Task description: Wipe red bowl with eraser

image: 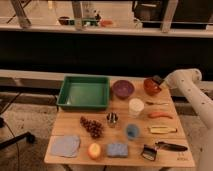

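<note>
On the tabletop (70, 125), far to the left of the end effector (159, 80), lay one green tray (84, 93); between that tray and the end effector sat one purple bowl (122, 89); the red bowl (151, 87) stood just left of and beneath the end effector, at the far right corner; a dark shape at the tip, over the bowl's right rim, was in my judgement the eraser (156, 81), though it could not be told apart from the tool itself; whether the end effector was open or closed, or truly had hold of anything, could not be told; nearer the camera and below it stood one white cup (135, 107), one blue cup (132, 131), one blue sponge (117, 149) and one brush (161, 148); so two bowls, one of each colour; the red bowl looked light, stiff and glossy inside, likely to skid under a sideways push; the eraser seemed a small firm block, best gripped across its narrow sides, leaving a broad face free to rub
</note>
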Robot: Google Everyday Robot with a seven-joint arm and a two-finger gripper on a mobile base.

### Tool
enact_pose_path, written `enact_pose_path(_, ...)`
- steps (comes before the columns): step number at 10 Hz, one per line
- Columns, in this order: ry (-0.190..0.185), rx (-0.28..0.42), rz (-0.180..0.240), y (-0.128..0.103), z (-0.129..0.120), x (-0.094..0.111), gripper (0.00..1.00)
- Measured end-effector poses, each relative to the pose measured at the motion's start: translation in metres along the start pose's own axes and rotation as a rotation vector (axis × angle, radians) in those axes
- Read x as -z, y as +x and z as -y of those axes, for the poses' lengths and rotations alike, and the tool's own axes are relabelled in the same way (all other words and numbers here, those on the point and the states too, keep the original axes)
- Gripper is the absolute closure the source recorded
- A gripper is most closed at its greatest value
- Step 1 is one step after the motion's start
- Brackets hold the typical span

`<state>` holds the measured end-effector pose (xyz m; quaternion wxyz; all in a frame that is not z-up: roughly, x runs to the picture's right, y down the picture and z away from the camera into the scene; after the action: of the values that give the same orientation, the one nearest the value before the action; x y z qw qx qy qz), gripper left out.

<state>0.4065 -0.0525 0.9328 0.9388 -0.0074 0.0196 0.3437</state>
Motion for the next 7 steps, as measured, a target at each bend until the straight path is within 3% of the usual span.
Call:
enact_pose_path(1, -0.008, 0.01, 0.018, -0.016, -0.002, -0.005, 0.91)
enact_pose_path(5, -0.033, 0.039, 0.059, -0.036, -0.02, -0.003, 0.91)
enact_pose_path(7, -0.044, 0.045, 0.067, -0.032, -0.033, 0.01, 0.91)
